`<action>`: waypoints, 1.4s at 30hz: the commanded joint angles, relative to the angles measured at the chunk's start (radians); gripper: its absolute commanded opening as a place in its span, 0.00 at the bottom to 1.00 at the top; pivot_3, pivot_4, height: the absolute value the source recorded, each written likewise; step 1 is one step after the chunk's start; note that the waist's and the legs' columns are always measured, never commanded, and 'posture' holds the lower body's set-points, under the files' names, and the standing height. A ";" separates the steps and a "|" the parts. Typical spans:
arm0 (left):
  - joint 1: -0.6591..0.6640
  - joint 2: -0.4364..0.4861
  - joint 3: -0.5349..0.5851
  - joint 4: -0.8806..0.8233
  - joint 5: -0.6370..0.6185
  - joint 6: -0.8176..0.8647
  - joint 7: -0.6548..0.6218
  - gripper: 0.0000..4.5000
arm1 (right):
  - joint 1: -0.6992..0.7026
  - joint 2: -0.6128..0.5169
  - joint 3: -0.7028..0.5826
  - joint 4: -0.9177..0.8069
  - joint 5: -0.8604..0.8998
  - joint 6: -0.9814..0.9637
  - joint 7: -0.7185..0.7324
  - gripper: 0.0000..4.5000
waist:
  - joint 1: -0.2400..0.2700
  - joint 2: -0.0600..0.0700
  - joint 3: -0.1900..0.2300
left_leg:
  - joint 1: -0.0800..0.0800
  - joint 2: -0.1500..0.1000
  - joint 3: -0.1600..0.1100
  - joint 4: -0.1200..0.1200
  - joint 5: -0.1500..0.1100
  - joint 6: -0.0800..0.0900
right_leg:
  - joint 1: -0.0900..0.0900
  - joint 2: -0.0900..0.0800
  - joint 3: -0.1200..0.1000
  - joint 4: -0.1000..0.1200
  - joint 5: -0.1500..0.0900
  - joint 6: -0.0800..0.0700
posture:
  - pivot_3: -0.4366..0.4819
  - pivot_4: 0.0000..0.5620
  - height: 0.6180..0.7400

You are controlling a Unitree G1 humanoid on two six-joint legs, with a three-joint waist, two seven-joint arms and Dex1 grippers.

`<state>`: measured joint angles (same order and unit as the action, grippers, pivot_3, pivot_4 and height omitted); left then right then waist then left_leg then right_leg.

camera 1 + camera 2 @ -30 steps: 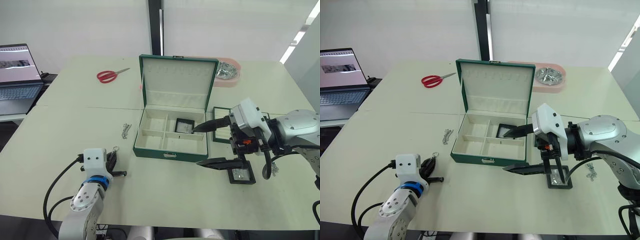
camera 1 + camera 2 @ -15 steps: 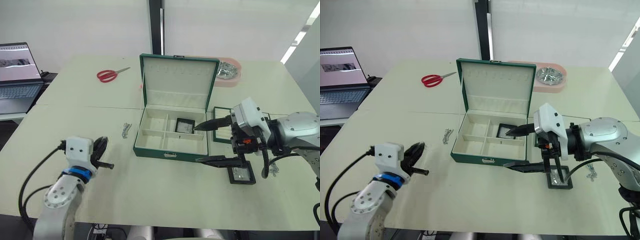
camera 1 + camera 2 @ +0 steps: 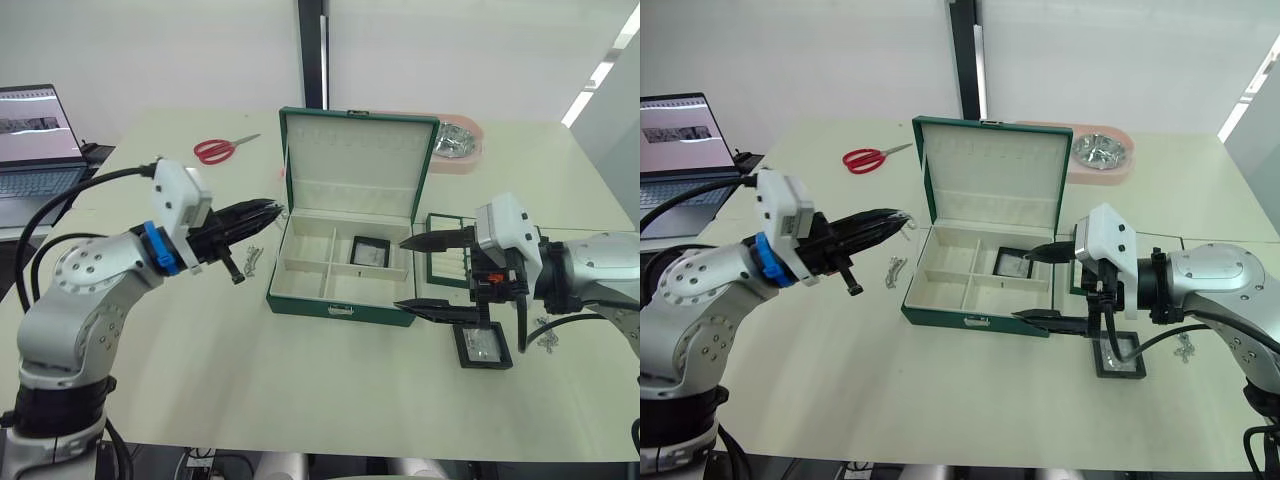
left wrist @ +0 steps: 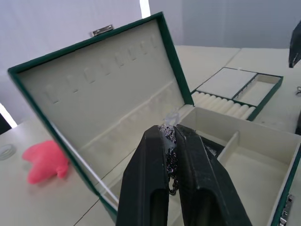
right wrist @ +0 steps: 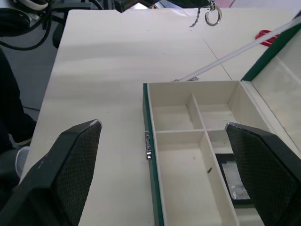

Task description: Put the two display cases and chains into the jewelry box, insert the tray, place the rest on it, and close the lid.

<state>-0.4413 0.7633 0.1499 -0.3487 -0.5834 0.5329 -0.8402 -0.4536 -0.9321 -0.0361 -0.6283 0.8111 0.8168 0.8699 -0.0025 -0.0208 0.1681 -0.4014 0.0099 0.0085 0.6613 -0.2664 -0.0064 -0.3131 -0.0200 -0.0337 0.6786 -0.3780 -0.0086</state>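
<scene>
— Where was the large dark green rectangular jewelry box (image 3: 343, 272)?

— At the middle of the pale counter (image 3: 300, 370), its hinged cream-lined lid (image 3: 358, 166) standing upright at the far side. One small flat square display case with a black frame (image 3: 370, 251) lay in the far right compartment; the other three compartments looked bare.

— And the second display case (image 3: 482, 345)?

— Flat on the counter to the right of the box, near the front, just beside the lower finger of the right end effector (image 3: 422, 274).

— What was that end effector doing?

— It hovered at the box's right side, fingers spread wide, one above the other, holding nothing.

— The left one?

— The left end effector (image 3: 890, 223) was raised just left of the open lid, its black fingers (image 4: 149, 183) pinched together on a thin silver chain (image 4: 170, 149), a small ring dangling from it.

— Anything else on the counter?

— Another small silver chain (image 3: 251, 259) lay just left of the box. A shallow green tray with cream ring rolls (image 3: 447, 263) sat right of the box, partly behind the right arm, and a further chain (image 3: 1183, 346) lay near the right edge. Red-handled scissors (image 3: 220, 150) rested far left, and a pink tray holding a metal bowl (image 3: 1100, 155) stood behind the lid. An open laptop (image 3: 36, 140) sat on a separate surface at the far left.
</scene>
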 commanded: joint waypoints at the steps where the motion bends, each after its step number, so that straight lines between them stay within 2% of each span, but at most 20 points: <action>1: -0.166 0.038 -0.153 0.095 0.116 -0.007 -0.071 0.00 | -0.024 0.010 0.008 -0.036 -0.019 0.043 -0.078 1.00 | 0.001 -0.002 0.002 | 0.000 0.000 -0.001 0.000 0.000 0.000 | 0.000 0.000 -0.001 0.000 0.000 0.000 | 0.48 0.27 1.00; 6: -0.289 0.037 -0.278 0.206 0.228 -0.027 -0.135 0.00 | -0.044 0.031 0.024 -0.039 -0.015 0.089 -0.134 1.00 | -0.001 -0.002 0.004 | -0.004 0.000 0.001 0.000 0.001 -0.002 | -0.005 0.000 0.001 0.001 0.000 0.000 | 0.48 0.27 1.00; 12: -0.392 -0.001 -0.416 0.377 0.419 -0.142 -0.163 0.00 | -0.060 0.052 0.048 -0.032 -0.053 0.117 -0.188 1.00 | 0.003 -0.003 0.008 | -0.007 0.000 -0.001 0.001 0.002 -0.002 | -0.007 0.001 -0.001 0.001 0.000 0.000 | 0.48 0.27 1.00; 22: -0.441 -0.061 -0.465 0.482 0.545 -0.213 -0.202 0.00 | -0.070 0.072 0.054 -0.029 -0.070 0.137 -0.205 1.00 | 0.003 -0.003 0.008 | -0.010 0.000 -0.002 0.002 0.002 -0.003 | -0.008 0.001 -0.002 0.002 0.000 0.000 | 0.48 0.27 1.00; 30: -0.449 -0.084 -0.458 0.498 0.572 -0.190 -0.233 0.00 | -0.060 0.071 0.045 -0.042 -0.068 0.142 -0.209 1.00 | 0.003 -0.004 0.008 | -0.011 0.000 -0.003 0.003 0.002 -0.003 | -0.008 0.001 -0.003 0.002 0.000 0.000 | 0.48 0.27 1.00; 31: -0.449 -0.086 -0.456 0.497 0.573 -0.188 -0.236 0.16 | -0.060 0.071 0.044 -0.043 -0.068 0.142 -0.210 1.00 | 0.003 -0.004 0.008 | -0.011 0.000 -0.003 0.003 0.002 -0.003 | -0.009 0.001 -0.003 0.002 0.000 0.000 | 0.48 0.27 1.00; 32: -0.449 -0.087 -0.454 0.494 0.574 -0.185 -0.239 0.20 | -0.059 0.071 0.043 -0.044 -0.068 0.144 -0.212 1.00 | 0.003 -0.003 0.008 | -0.011 0.000 -0.003 0.003 0.002 -0.003 | -0.009 0.001 -0.003 0.002 0.000 0.000 | 0.48 0.27 1.00; 42: -0.476 -0.108 -0.407 0.438 0.532 -0.113 -0.242 0.89 | -0.057 0.064 0.037 -0.046 -0.071 0.145 -0.215 1.00 | 0.003 -0.004 0.008 | -0.012 0.000 -0.003 0.004 0.002 -0.003 | -0.009 0.001 -0.003 0.002 0.000 0.000 | 0.48 0.27 1.00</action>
<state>-0.8808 0.6600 -0.3052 0.1430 -0.0266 0.4012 -1.0818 -0.5039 -0.8589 0.0307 -0.6475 0.7444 0.9693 0.6537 0.0005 -0.0243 0.1761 -0.4135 0.0098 0.0050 0.6649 -0.2644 -0.0092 -0.3219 -0.0193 -0.0370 0.6808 -0.3778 -0.0087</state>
